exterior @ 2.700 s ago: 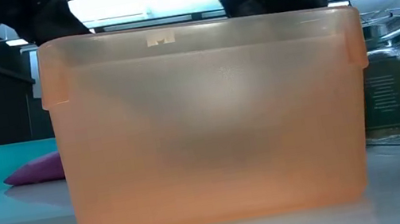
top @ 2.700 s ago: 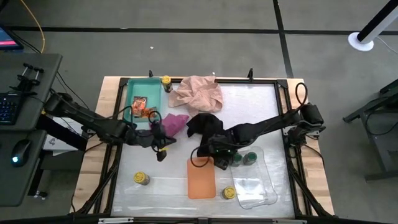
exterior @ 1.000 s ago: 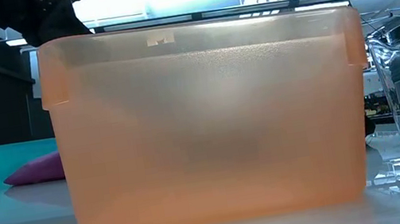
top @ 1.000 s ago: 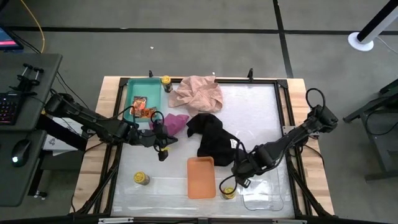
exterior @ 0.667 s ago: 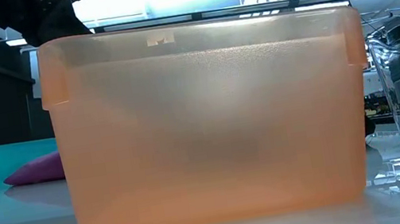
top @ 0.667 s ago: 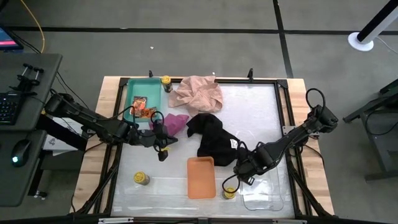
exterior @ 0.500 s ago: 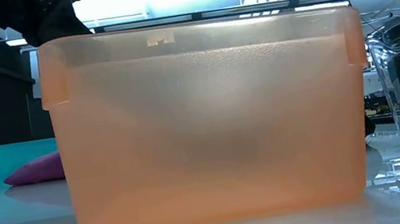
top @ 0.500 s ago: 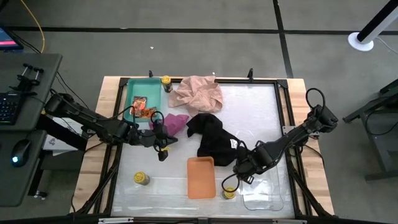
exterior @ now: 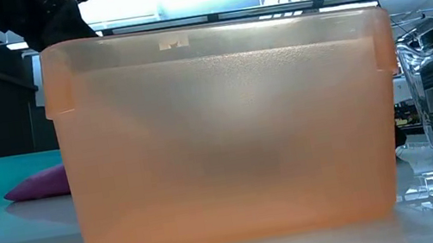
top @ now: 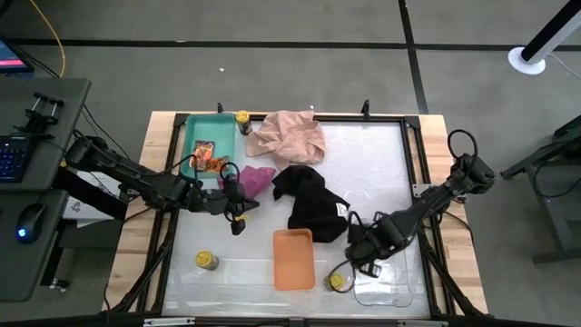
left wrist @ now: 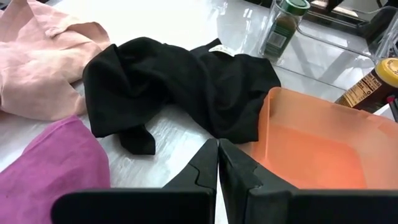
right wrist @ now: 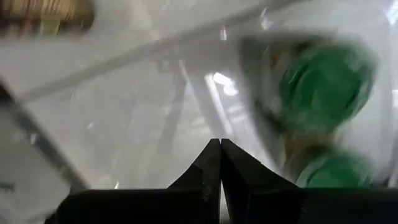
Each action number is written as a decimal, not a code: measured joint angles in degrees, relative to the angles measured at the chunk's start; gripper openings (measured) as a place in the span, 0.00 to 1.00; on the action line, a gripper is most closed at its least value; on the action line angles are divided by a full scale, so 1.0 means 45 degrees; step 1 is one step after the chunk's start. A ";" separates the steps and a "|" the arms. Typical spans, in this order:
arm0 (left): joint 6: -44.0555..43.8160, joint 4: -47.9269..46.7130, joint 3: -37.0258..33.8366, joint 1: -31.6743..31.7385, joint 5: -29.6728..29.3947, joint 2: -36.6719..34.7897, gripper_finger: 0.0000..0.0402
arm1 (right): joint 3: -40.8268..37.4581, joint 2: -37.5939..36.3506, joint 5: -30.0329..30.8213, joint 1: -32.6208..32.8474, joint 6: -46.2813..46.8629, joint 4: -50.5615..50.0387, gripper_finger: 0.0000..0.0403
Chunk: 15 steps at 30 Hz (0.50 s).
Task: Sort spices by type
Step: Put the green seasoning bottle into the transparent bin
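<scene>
**Desk:** Count of spices on the table?

**Photographer:** From overhead, three yellow-lidded jars (top: 242, 119): the first at upper centre-left, just beside the far right corner of the teal tray (top: 192, 136); a second jar (top: 207, 261) alone at lower left; a third jar (top: 339, 282) at lower centre, between the orange tray (top: 293, 259) and the clear tray (top: 386, 283). Two green-lidded jars (right wrist: 326, 81), blurred, side by side behind clear plastic in the right wrist camera. Orange-red packets (top: 207, 156) bunched inside the teal tray; exact number impossible to tell.

**Desk:** And the rest?

**Photographer:** Three trays in all. Three cloths too: pink cloth (top: 286, 134) at upper centre, magenta cloth (top: 257, 179) below it to the left, black cloth (top: 309, 200) mid-frame, touching the far edge of the orange tray.

**Desk:** Grippers?

**Photographer:** Left gripper (left wrist: 217, 143) pinched closed on nothing, left of centre overhead, just below the magenta cloth, pointed toward the black cloth and the orange tray. Right gripper (right wrist: 219, 142) likewise pressed closed and empty, at lower right overhead, over the clear tray's left edge, near the third yellow-lidded jar.

**Desk:** Table-level camera?

**Photographer:** About half filled by the orange tray's wall.
</scene>
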 joint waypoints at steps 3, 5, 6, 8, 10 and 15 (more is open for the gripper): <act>-0.0003 -0.0132 -0.0018 0.0000 -0.0003 0.0000 0.00 | 0.0020 -0.0064 -0.0828 0.0496 0.0630 -0.0854 0.00; 0.0000 -0.0115 -0.0018 0.0000 -0.0007 0.0000 0.00 | 0.0015 -0.0064 -0.1174 0.0791 0.1190 -0.1750 0.00; 0.0000 -0.0111 -0.0018 0.0000 -0.0010 0.0000 0.00 | 0.0015 -0.0064 -0.1233 0.0902 0.1436 -0.2133 0.00; -0.0005 -0.0121 -0.0018 0.0000 -0.0010 0.0000 0.00 | 0.0015 -0.0064 -0.1305 0.1010 0.1786 -0.2781 0.00; 0.0000 -0.0107 -0.0018 0.0000 -0.0010 0.0000 0.00 | -0.0114 -0.0083 -0.1376 0.1017 0.1813 -0.3185 0.00; -0.0002 -0.0012 -0.0023 0.0000 0.0069 0.0000 0.00 | -0.1504 -0.0626 -0.1530 0.0632 0.1736 -0.2988 0.00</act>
